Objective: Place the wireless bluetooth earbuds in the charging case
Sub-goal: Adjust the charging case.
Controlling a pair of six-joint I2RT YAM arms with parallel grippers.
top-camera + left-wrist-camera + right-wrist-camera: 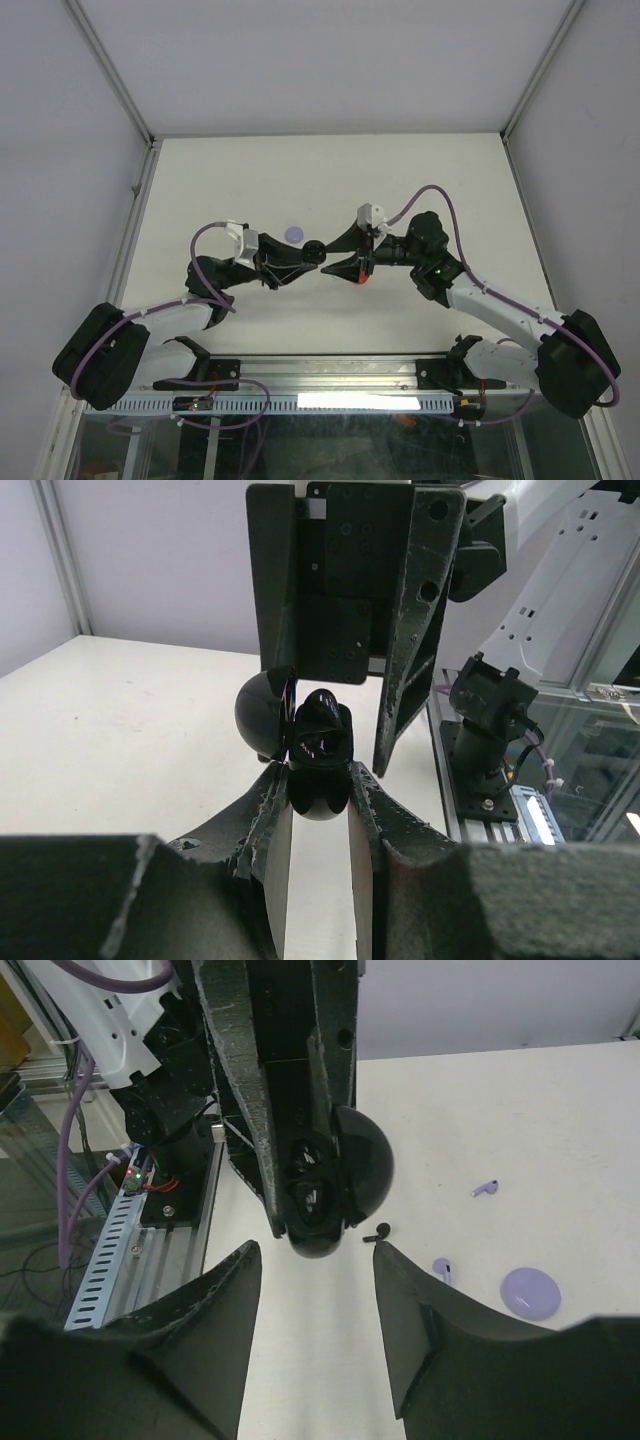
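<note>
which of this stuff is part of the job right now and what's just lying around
In the job: black case, lid open, held in the left gripper; open right gripper facing it; black earbud on the table.
Lying about for now: purple case; two purple earbuds.

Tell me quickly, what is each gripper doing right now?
Left gripper: closed on the open glossy black round charging case.
Right gripper: jaws open, holding nothing.

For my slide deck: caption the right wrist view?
Left gripper holds an open glossy black charging case before the open right gripper; purple earbuds and a round purple case lie on the table.
</note>
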